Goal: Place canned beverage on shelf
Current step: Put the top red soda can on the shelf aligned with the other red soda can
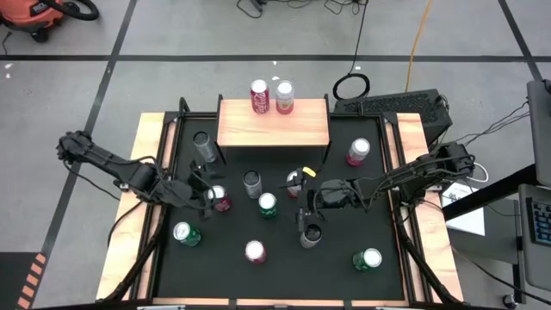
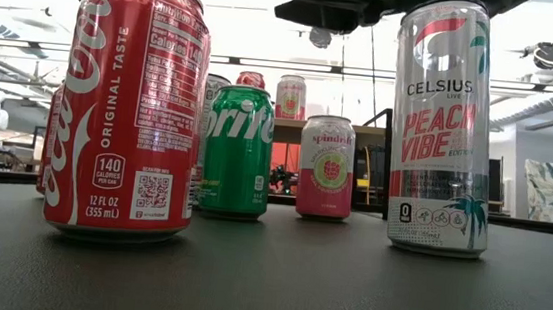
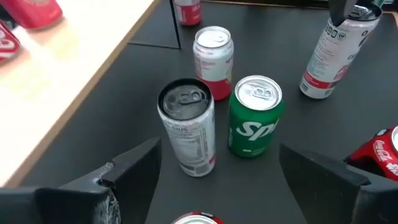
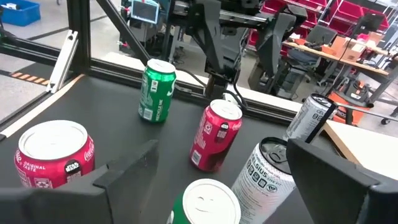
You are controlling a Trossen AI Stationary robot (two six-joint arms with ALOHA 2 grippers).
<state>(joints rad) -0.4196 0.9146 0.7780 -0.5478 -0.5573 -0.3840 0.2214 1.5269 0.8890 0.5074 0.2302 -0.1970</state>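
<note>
Canned beverage, Sprite can (image 1: pixel 268 205), centre frame: rigid, smooth, probably full and heavy, best gripped mid-wall; left gripper (image 1: pixel 207 195) and right gripper (image 1: pixel 306 201) are held spread, empty.

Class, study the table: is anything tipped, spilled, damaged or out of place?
Nothing stands out. Two cans stand upright on the shelf, the rest look upright on the black mat, and no spill or dent shows.

Light-wood shelf (image 1: pixel 274 129) at mat's far edge, two upright cans (image 1: pixel 272 97) on top
</note>
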